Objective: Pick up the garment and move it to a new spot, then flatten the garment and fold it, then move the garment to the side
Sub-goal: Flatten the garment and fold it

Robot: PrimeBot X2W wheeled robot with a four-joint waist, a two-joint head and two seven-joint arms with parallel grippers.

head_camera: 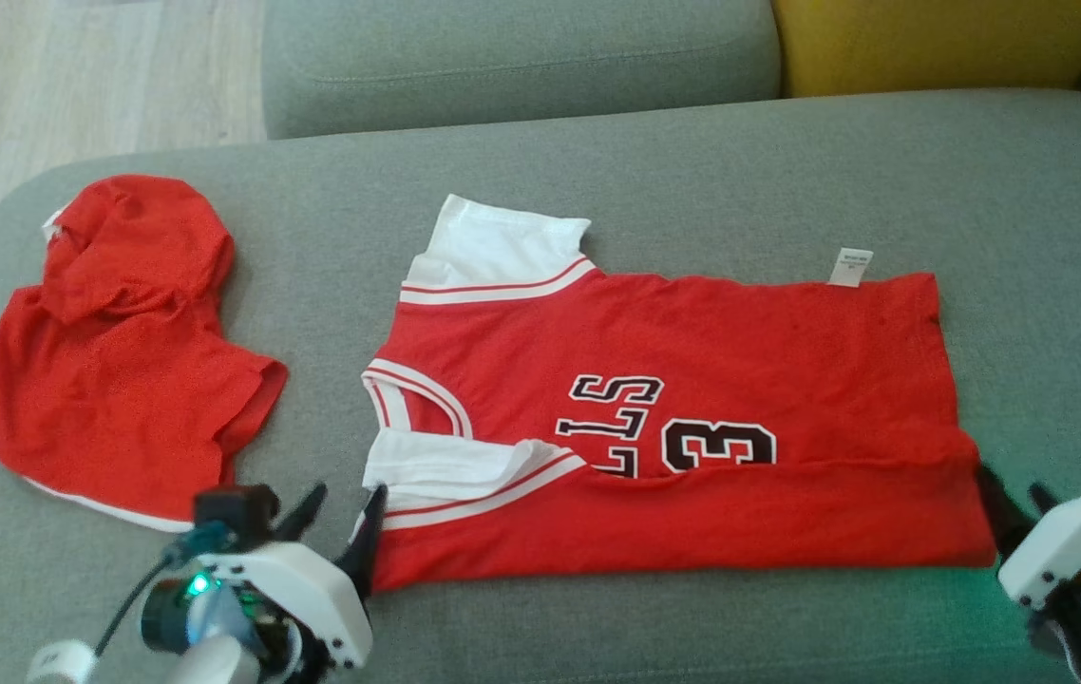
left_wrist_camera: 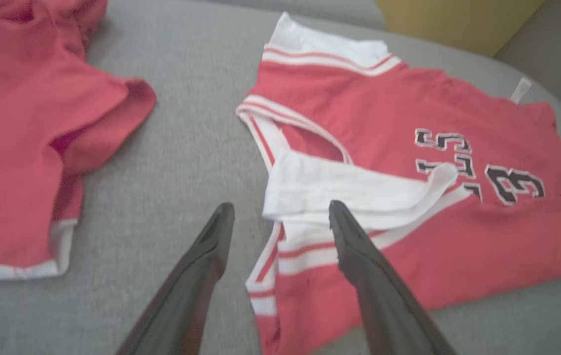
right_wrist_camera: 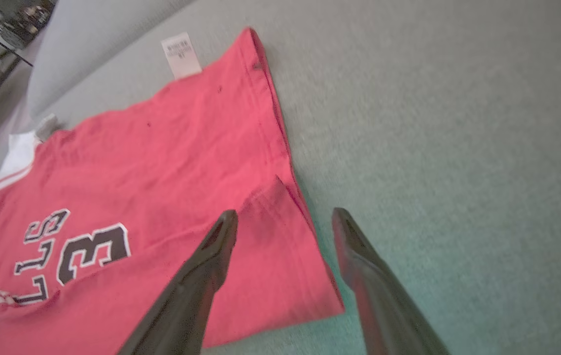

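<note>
Treat this as the folding step, partway through by the look of it: find the red basketball jersey (head_camera: 673,418) spread lengthwise on the grey sofa seat (head_camera: 692,161), collar end toward the robot's left, hem toward its right, with the near long edge already turned over onto the front as far as the lower part of the black lettering. Note the left jaws wide and empty at the near collar-end corner, one finger (left_wrist_camera: 211,246) over bare cushion and the other over the near white sleeve (left_wrist_camera: 384,187). Note likewise the right jaws wide and empty at the near hem corner, one finger (right_wrist_camera: 214,256) above the doubled red cloth, the other over bare cushion. For the next fold, probably best to go for the far long edge, taking it beside the far white sleeve (head_camera: 493,252) on the left and beside the care label (head_camera: 850,267) on the right. Close both sides at matching depth, lift together just clear of the cloth, and carry the edge across level to keep the hem square and the crease straight. Smooth the rumpled near sleeve flat first, otherwise likely to bulge inside the fold. Keep well clear of the red shorts (head_camera: 113,380) lying apart on the left, and save bare cushion for the final move aside.
</note>
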